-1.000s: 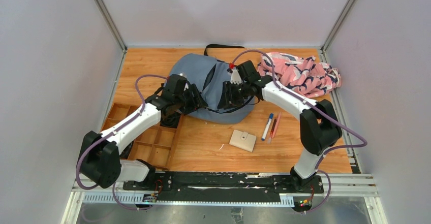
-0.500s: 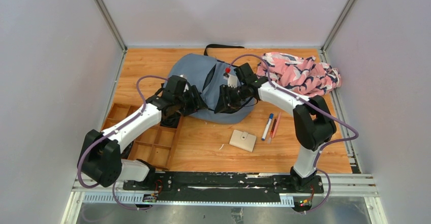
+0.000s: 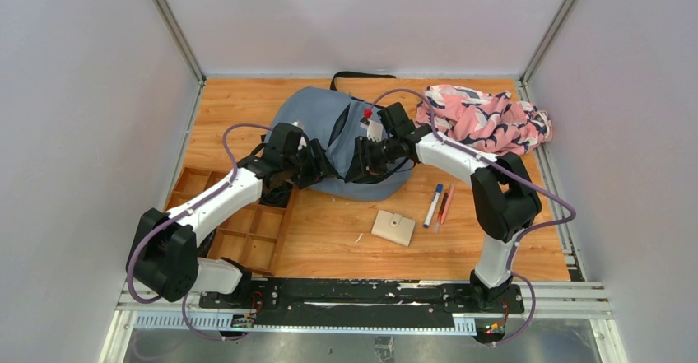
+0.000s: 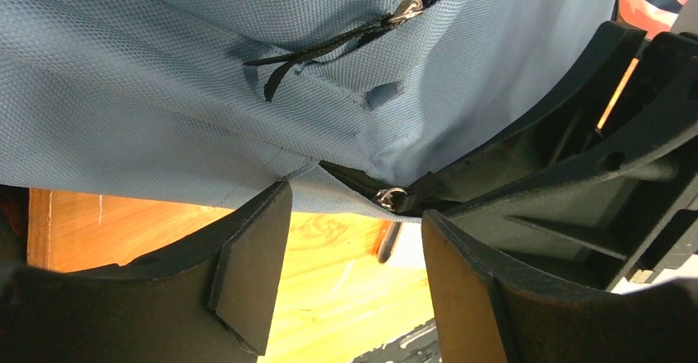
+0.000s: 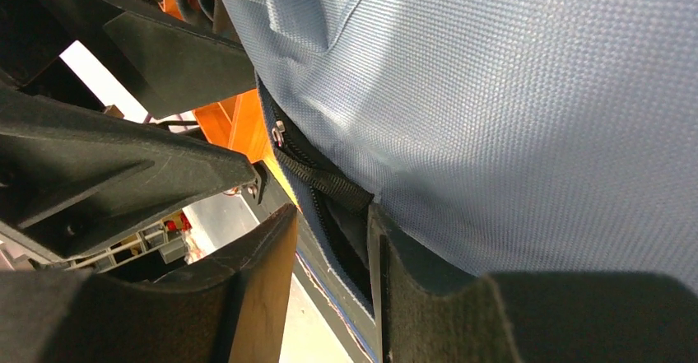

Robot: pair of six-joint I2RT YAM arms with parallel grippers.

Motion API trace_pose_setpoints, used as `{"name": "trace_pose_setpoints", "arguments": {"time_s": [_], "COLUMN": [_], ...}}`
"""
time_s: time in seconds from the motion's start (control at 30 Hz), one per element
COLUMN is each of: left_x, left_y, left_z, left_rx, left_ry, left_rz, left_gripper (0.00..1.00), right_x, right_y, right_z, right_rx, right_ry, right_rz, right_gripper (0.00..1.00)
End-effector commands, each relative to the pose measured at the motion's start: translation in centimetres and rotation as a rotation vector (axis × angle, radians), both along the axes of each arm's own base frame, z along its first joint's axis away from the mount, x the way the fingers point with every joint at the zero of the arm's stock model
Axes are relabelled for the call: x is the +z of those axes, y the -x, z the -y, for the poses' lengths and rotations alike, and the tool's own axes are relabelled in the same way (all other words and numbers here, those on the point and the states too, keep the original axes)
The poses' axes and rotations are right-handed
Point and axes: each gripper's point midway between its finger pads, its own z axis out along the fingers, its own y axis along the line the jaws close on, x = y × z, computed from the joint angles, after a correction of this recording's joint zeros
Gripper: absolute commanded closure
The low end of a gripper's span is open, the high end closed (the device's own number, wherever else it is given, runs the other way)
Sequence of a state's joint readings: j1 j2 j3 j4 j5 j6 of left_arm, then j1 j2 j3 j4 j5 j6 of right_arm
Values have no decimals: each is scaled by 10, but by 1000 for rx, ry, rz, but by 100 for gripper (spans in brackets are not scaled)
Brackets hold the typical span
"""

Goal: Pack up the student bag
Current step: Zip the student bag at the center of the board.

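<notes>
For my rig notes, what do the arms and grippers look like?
The left arm and right arm match: white links, bulky black joints, a purple cable looping along each. The left gripper and right gripper are matt black with two flat-faced wedge fingers. A small red part sits by the right wrist.

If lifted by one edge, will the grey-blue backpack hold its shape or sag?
Likely sags: the student bag lies slumped, its fabric creased in the left wrist view. Probably light, looking mostly unfilled. Coarse weave should resist slipping.

One student bag (image 3: pixel 325 120), one patterned cloth (image 3: pixel 486 120), one wallet (image 3: pixel 393 228), one tray (image 3: pixel 251 248), two or three pens (image 3: pixel 433 205)
</notes>
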State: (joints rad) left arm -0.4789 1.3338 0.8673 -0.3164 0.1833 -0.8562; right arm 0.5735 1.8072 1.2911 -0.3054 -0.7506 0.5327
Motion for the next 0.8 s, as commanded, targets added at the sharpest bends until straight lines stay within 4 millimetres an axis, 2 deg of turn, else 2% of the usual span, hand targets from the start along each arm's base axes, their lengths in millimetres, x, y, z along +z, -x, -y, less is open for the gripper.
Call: {"name": "trace_pose_setpoints", "arguments": {"time_s": [0.0, 0.27, 0.4, 0.57, 0.73, 0.77], "left_x": [-1, 3, 0, 3, 9, 9], "left_y": [0, -5, -3, -6, -10, -10], "left_z": [1, -5, 1, -6, -10, -10], "left_rx": [2, 40, 21, 61, 64, 59], "left_ry": [21, 18, 47, 35, 23, 22], "left_rz": [3, 26, 10, 32, 49, 49], "left_gripper": [35, 35, 35, 34, 34, 34], "right_x": [3, 11, 12, 18, 17, 16], "right_y": [1, -6, -9, -8, -8, -8], "right_z": [-8, -9, -12, -19, -16, -15], "right_rx": [19, -3, -2, 19, 23, 24], "right_ry": [-25, -22, -33, -73, -62, -58], "right_rz": [-10, 36, 43, 41, 57, 59], "right_gripper": [59, 64, 68, 76, 100, 100]}}
